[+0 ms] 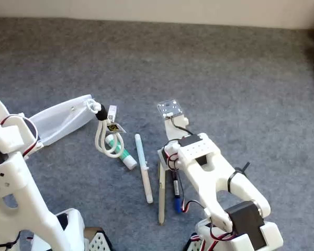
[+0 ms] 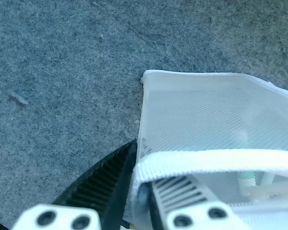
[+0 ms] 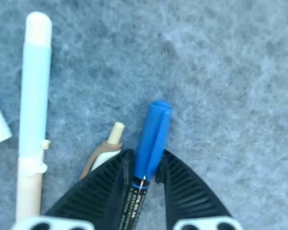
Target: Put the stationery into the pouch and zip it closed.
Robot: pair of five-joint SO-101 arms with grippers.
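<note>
Right claw (image 3: 145, 157) closing on blue pen (image 3: 152, 129), jaws on both sides of barrel. Pen's long axis in line with claw, cap pointing ahead. High view: pen low centre on bench (image 1: 225, 68), right arm stretched low over it. Pouch (image 1: 60, 123) at left of frame, up-left of pen, edge pinched in left claw (image 2: 141, 189). Beige pen (image 1: 161, 196) and pale blue pen (image 1: 143, 167) lie between.

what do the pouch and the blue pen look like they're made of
The pouch looks like thin, translucent white mesh fabric: a fine woven grid shows, and the items behind show through it. The blue pen is probably hard plastic, smooth with a soft sheen along its cap.
</note>
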